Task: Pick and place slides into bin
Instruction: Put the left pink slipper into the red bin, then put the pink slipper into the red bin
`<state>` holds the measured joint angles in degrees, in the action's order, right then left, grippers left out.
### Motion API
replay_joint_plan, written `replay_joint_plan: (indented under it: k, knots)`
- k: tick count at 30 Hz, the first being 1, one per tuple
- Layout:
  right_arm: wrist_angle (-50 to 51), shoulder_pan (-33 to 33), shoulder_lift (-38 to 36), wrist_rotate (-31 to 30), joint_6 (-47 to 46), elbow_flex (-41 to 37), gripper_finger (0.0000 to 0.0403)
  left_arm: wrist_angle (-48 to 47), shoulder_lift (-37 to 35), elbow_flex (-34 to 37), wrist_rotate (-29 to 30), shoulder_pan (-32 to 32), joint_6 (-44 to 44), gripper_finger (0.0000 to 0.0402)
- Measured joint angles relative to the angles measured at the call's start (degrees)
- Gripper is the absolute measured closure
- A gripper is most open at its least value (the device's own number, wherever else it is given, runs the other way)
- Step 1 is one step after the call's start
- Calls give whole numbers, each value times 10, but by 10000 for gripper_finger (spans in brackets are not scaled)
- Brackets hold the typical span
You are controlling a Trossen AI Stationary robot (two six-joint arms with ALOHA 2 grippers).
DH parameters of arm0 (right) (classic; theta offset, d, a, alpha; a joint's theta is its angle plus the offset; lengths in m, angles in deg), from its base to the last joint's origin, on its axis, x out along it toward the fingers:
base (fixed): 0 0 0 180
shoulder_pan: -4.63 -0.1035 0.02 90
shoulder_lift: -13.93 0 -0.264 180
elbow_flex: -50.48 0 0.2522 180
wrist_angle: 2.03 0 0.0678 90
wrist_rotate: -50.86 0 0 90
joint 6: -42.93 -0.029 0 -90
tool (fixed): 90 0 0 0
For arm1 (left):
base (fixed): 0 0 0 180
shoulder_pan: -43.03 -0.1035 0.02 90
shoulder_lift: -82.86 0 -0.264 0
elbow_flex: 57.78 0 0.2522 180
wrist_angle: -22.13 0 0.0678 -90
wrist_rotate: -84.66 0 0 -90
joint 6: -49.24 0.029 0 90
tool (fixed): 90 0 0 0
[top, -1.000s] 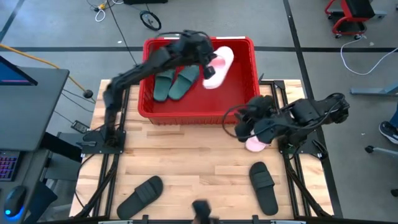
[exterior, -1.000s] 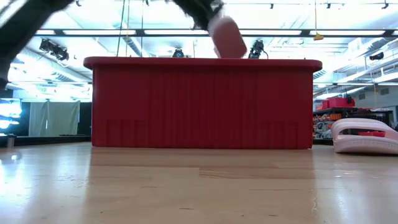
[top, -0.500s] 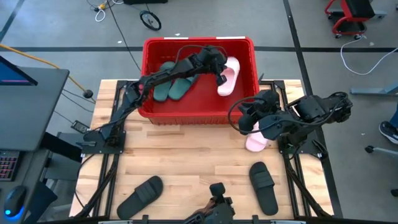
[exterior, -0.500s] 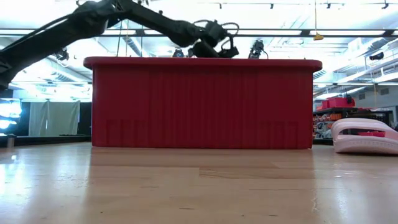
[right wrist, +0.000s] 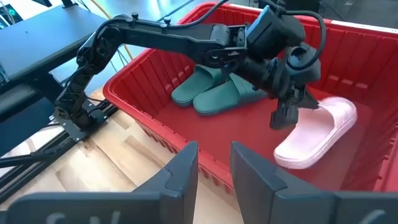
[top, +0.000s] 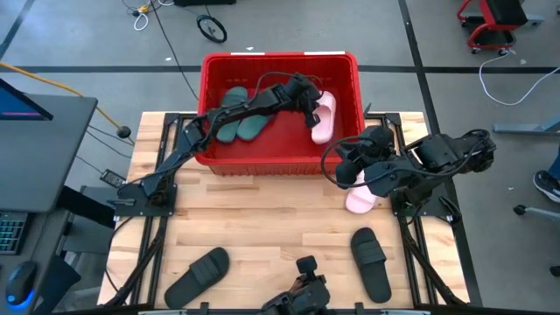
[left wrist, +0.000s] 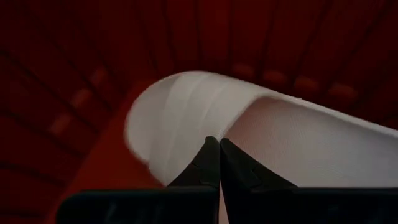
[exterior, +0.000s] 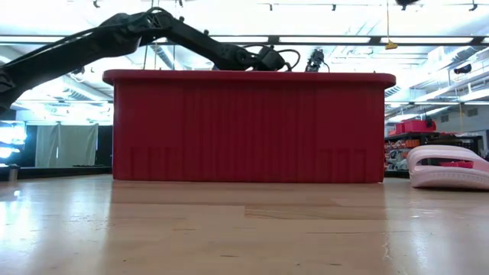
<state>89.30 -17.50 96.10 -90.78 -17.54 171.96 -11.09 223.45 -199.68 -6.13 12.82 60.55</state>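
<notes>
The red bin (top: 280, 66) stands at the table's far middle. Two dark green slides (top: 248, 129) lie in it side by side, soles down. My left gripper (top: 313, 112) reaches down inside the bin's right half and is shut on a pale pink slide (right wrist: 317, 134). My right gripper (right wrist: 214, 165) is open and empty, hovering by the bin's near right corner above the second pink slide (top: 360, 199), which lies on the table. Two black slides (top: 197, 276) (top: 371, 261) lie near the table's front edge. My left gripper's shut fingers (left wrist: 219, 165) meet the pink slide at its strap (left wrist: 186, 118), on the side facing the bin's middle. They come slanting down from the bin's left. The fingers hide the place of contact. The slide lies low in the bin, sole down, along its right wall.
The bin's thick rim (exterior: 248, 76) stands high above the table top. The second pink slide also shows in the low view (exterior: 447, 168), to the right of the bin. Bare wood lies between the bin and the black slides. A dark object (top: 302, 284) sits at the front edge.
My left gripper has gone down into the bin's right half and toward its near side, carrying the pink slide. The slide was held high above the bin's far right and now sits low inside it, along the right wall.
</notes>
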Motion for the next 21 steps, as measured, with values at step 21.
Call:
replay_joint_plan:
  k: [21]
  knots:
    - [0,0,2,11,0,-3,303,13,25,-1,1,-15,-50,293]
